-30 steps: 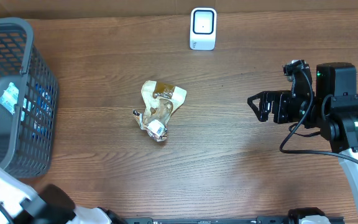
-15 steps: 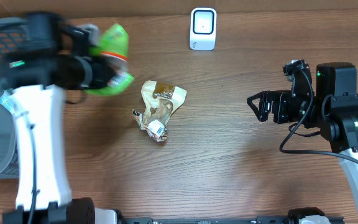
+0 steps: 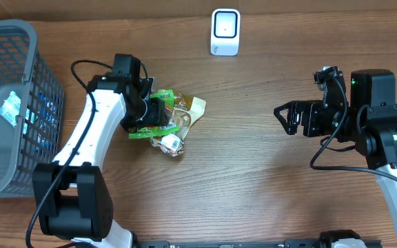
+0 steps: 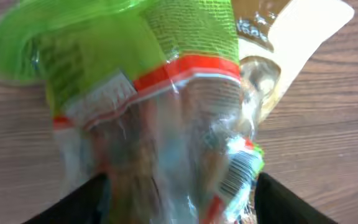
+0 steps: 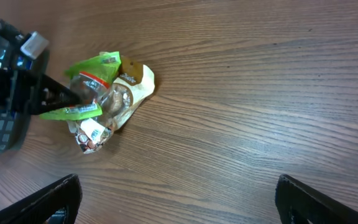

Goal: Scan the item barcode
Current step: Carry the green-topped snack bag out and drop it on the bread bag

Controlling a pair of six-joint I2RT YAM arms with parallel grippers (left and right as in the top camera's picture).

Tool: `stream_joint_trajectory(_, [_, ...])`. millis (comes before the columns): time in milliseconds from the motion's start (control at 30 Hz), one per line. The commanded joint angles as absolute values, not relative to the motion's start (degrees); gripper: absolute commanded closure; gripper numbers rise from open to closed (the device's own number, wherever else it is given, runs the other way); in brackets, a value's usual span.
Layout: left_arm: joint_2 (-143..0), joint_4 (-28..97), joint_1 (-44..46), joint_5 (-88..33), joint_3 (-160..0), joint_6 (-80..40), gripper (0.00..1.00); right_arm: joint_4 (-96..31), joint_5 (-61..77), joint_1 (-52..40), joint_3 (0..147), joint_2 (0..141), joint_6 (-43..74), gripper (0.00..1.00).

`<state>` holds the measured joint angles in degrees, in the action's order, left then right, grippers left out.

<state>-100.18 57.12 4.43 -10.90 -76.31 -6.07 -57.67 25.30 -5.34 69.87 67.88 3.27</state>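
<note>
Crinkled green-and-clear plastic packet (image 3: 158, 114) with red band lies centre-left on wood-grain worktop (image 3: 253, 179), overlapping glossy cream pouch (image 3: 193, 105). Left pincer (image 4: 182, 196) spread around it; right pincer (image 3: 282, 120) spread, empty. Packet barcode (image 4: 236, 177) blurred.

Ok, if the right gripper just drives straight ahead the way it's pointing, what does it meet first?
Probably the cream packet; nothing else shows in that line. The right gripper is at an unclear height, so it might pass over.
</note>
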Motion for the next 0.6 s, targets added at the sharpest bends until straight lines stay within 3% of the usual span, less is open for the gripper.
stream_joint_trajectory(0, [-99.53, 65.54, 3.55, -11.35, -91.59, -6.2, 0.32, -57.36, 25.82, -5.45, 71.31, 67.64, 3.46, 0.0])
stream_joint_trajectory(200, [-99.53, 81.49, -4.51, -8.16, -122.85, -6.46, 0.3, -57.36, 25.82, -5.45, 71.31, 67.64, 3.46, 0.0])
stream_joint_trajectory(333, [-99.53, 87.55, -20.25, -5.3, -142.19, -8.4, 0.2, -57.14, 25.82, -5.45, 71.31, 67.64, 3.46, 0.0])
stream_joint_trajectory(567, [-104.42, 86.5, -43.83, -4.51, -141.45, -9.52, 0.04, -57.17, 25.82, -5.45, 71.31, 67.64, 3.46, 0.0])
